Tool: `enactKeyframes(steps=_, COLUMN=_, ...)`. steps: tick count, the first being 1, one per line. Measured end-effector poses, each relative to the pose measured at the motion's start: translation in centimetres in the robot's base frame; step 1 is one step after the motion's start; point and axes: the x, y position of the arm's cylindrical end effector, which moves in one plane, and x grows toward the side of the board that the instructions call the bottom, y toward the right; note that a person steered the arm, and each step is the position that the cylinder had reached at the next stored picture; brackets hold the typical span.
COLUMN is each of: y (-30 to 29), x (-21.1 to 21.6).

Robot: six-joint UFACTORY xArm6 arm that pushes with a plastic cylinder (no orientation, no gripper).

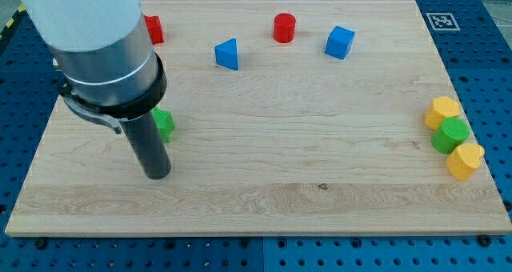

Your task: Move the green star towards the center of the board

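The green star (pixel 165 122) lies near the view's left side of the wooden board (pixel 264 184), partly hidden behind my rod. My tip (pixel 157 174) rests on the board just below the star, at its lower left. The arm's white and grey body covers the upper left of the view.
A red block (pixel 154 29) is at the top left, partly hidden by the arm. A blue triangular block (pixel 228 54), a red cylinder (pixel 284 27) and a blue cube (pixel 339 42) lie along the top. Two yellow blocks (pixel 442 111) (pixel 465 160) flank a green cylinder (pixel 450 134) at the right edge.
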Motion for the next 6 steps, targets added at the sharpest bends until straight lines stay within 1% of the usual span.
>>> enactKeyframes(steps=1, y=-0.7, x=0.0)
enactKeyframes(steps=3, y=-3.5, x=-2.8)
enactKeyframes(steps=4, y=-2.9, x=-2.9)
enactKeyframes(steps=5, y=-0.4, x=-3.0)
enactKeyframes(steps=6, y=0.5, x=-3.7)
